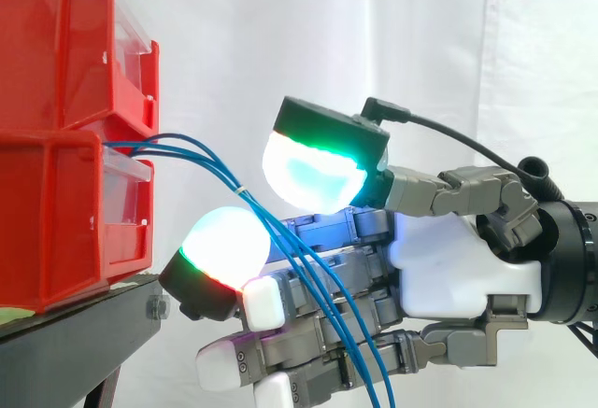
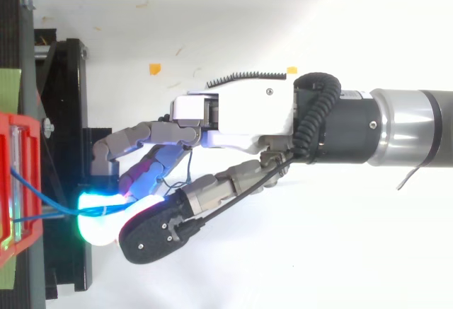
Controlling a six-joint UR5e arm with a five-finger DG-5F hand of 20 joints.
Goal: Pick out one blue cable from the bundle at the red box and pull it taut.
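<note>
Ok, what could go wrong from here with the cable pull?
Several blue cables run together past the robot hand, bound by what looks like a white tie, so it may take more than one. They also drape across it and could snag. A hard pull might shift the red bins.

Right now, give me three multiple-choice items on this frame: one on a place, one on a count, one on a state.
1. Where do the cables leave the bins?
A. over the top bin's rim
B. where the two bins meet
C. from the floor

2. How many red bins are stacked?
A. two
B. one
C. four

3. How do the cables lie?
A. straight and taut
B. knotted in a ball
C. sagging down past the hand

Key: 1 B, they emerge at the seam between the bins. 2 A, one bin sits on another. 3 C, they curve downward and fan out.
</note>
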